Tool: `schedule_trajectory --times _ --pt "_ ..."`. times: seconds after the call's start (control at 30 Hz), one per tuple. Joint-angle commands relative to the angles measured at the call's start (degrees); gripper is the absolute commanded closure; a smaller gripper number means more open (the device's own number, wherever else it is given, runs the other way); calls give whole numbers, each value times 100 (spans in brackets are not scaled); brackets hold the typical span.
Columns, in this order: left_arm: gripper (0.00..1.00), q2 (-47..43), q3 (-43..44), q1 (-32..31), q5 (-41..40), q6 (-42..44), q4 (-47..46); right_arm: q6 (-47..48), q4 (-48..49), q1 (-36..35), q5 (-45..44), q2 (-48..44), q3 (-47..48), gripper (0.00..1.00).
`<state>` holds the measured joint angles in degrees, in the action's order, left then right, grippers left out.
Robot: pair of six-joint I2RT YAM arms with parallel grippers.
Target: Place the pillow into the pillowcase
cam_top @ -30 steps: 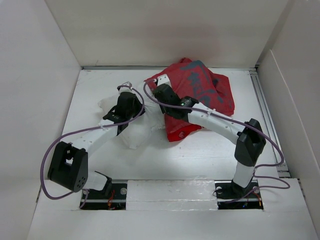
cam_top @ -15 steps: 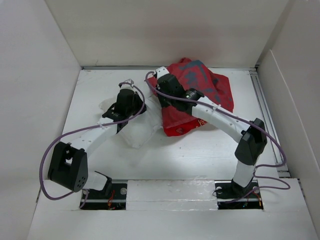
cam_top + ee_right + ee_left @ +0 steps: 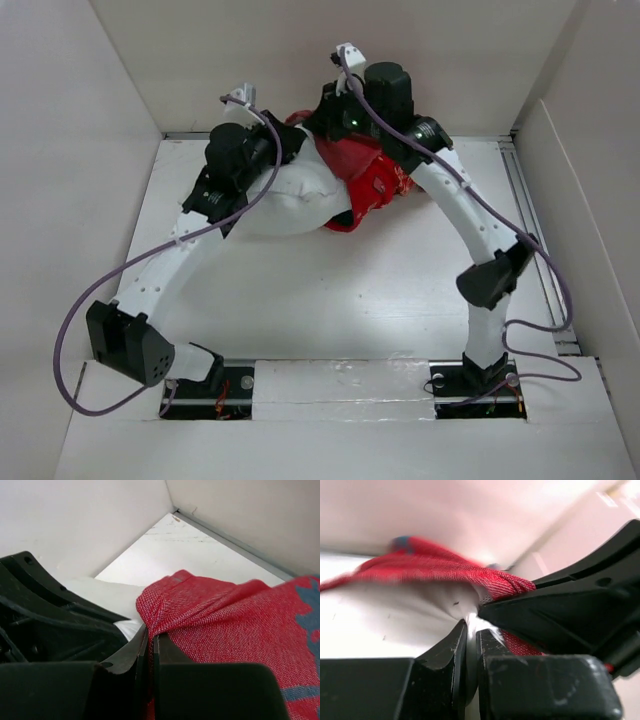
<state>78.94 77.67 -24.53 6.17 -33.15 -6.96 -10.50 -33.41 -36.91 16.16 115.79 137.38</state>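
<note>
Walls box in worktop. Far side: L tool nips pillow fabric tight, just beside R tool, clamped on pillowcase edge.

A white table is enclosed by white walls; a metal rail is fitted along its right edge.
</note>
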Motion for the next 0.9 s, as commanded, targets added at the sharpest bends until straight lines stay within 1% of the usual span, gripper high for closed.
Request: schedule_trajectory --times 0.0,0.03,0.07,0.1,0.13,0.17,0.2,0.23,0.27,0.33,0.37,0.4,0.43,0.47,0.5,0.53,0.63,0.67,0.7,0.73,0.77,0.8,0.83,0.87 --pt "100 -316 -460 -69 288 -183 -1690 -251 599 -256 557 -522 -1211 100" --pt "100 -317 -1168 -69 288 -183 -1903 -251 651 -186 816 -522 -1492 100" --pt "100 -378 -1497 -69 288 -236 -2079 -251 808 -185 1201 -522 -2174 100" --pt "100 -379 -1796 -69 192 -236 -2238 -468 1071 -133 1605 -522 -2572 100" --pt "100 -301 -2095 -69 78 -184 -2596 -609 1856 -133 2375 -644 -2976 100" --pt "100 -152 -2663 -69 -54 -183 -2983 -1142 3021 -133 3122 -880 -3842 100" --pt "100 -63 -2921 -69 -55 -183 -2986 -1147 3033 -133 3130 -978 -4181 100" --pt "100 24 -3159 -69 -133 -183 -3369 -1652 3903 -133 3417 -1040 -4402 100" --pt "100 112 -3588 -69 -134 -236 -3591 -1813 4121 -272 3759 -1041 -4526 100" --pt "100 393 -3942 -139 -134 -306 -4248 -1815 4123 -439 3763 -1111 -4466 100" --pt "100 481 -4170 -139 -134 -376 -4426 -1815 4184 -597 4015 -1111 -4396 100" --pt "100 674 -4233 -218 -134 -446 -4645 -1954 4498 -738 4453 -1024 -4317 100" --pt "100 676 -4234 -271 -134 -447 -4648 -1956 4501 -739 4457 -962 -4316 100" --pt "100 824 -4234 -271 -64 -525 -4761 -2504 5484 -791 4666 -962 -4403 100" --pt "100 825 -4234 -271 6 -578 -4762 -2883 5981 -853 4781 -962 -4561 100" --pt "100 886 -4173 -271 7 -579 -4814 -3053 6152 -853 4782 -1031 -4710 100" --pt "100 808 -3945 -271 59 -632 -4649 -2888 5961 -766 4625 -1085 -5044 100" --pt "100 738 -3831 -271 59 -632 -4500 -2452 5742 -687 4511 -1137 -5107 100" --pt "100 737 -3699 -271 -80 -458 -4046 -2048 4757 -686 4292 -1216 -5107 100" --pt "100 633 -3419 -271 -221 -395 -3763 -1652 4260 -608 3611 -1216 -5107 100" --pt "100 553 -3347 -202 -326 -342 -3586 -1378 4020 -607 3439 -1286 -5299 100" --pt "100 396 -3346 -140 -406 -342 -3497 -1280 4018 -538 3498 -1356 -5457 100" --pt "100 334 -3346 -139 -459 -272 -3444 -1418 4522 -537 4125 -1357 -5615 100" --pt "100 333 -3346 -78 -459 -271 -3444 -1802 5241 -537 4454 -1461 -6104 100"
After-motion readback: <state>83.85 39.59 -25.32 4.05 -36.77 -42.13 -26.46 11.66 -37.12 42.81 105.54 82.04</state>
